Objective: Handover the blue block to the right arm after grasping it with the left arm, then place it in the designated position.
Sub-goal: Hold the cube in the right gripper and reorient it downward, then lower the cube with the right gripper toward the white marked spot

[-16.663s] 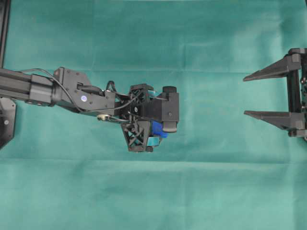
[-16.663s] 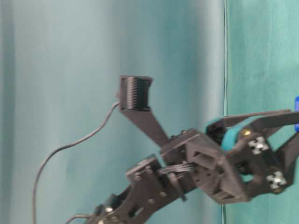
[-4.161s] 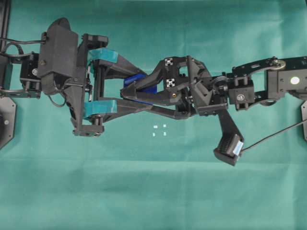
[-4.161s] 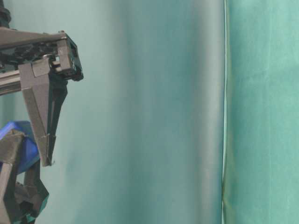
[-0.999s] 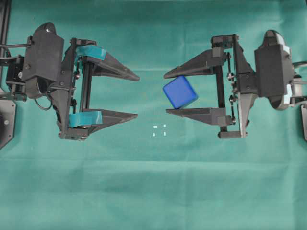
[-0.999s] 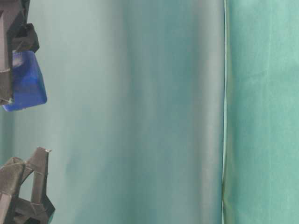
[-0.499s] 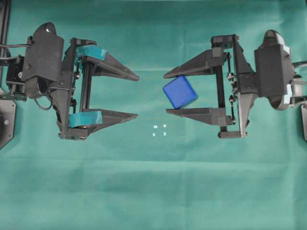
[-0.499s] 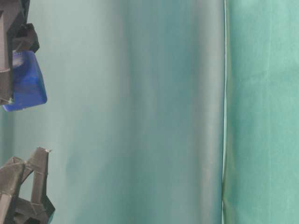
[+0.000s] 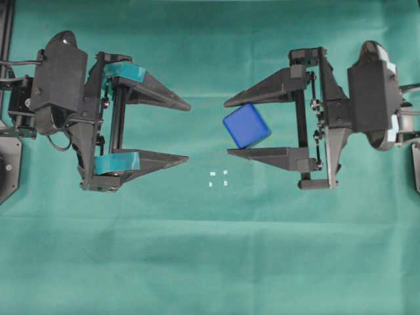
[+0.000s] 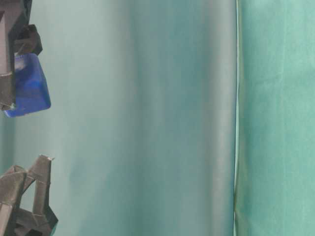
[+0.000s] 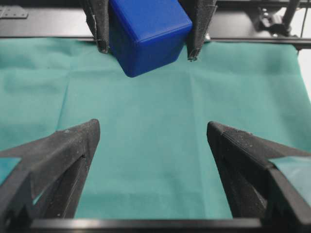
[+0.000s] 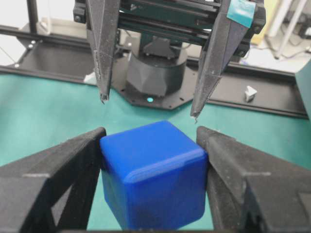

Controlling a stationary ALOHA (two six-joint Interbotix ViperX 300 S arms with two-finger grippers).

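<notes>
The blue block (image 9: 246, 125) is held tilted between the plain black fingers of my right gripper (image 9: 226, 127), above the green cloth. It also shows in the right wrist view (image 12: 153, 174), the left wrist view (image 11: 148, 34) and the table-level view (image 10: 30, 86). My left gripper (image 9: 188, 131), with teal tape on its fingers, is open and empty, facing the right gripper with a gap between the tips. The designated position (image 9: 218, 178), four tiny white dots in a square, lies on the cloth just below and left of the block.
Green cloth (image 9: 216, 262) covers the table. The left arm's base plate (image 9: 8, 164) is at the left edge, and a black frame rail (image 11: 39, 22) runs along the far edge in the left wrist view.
Since 4.2 s ago the grippers have drawn apart: the left let go and pulled back left, the right carries the block. Over the last second nothing has visibly moved.
</notes>
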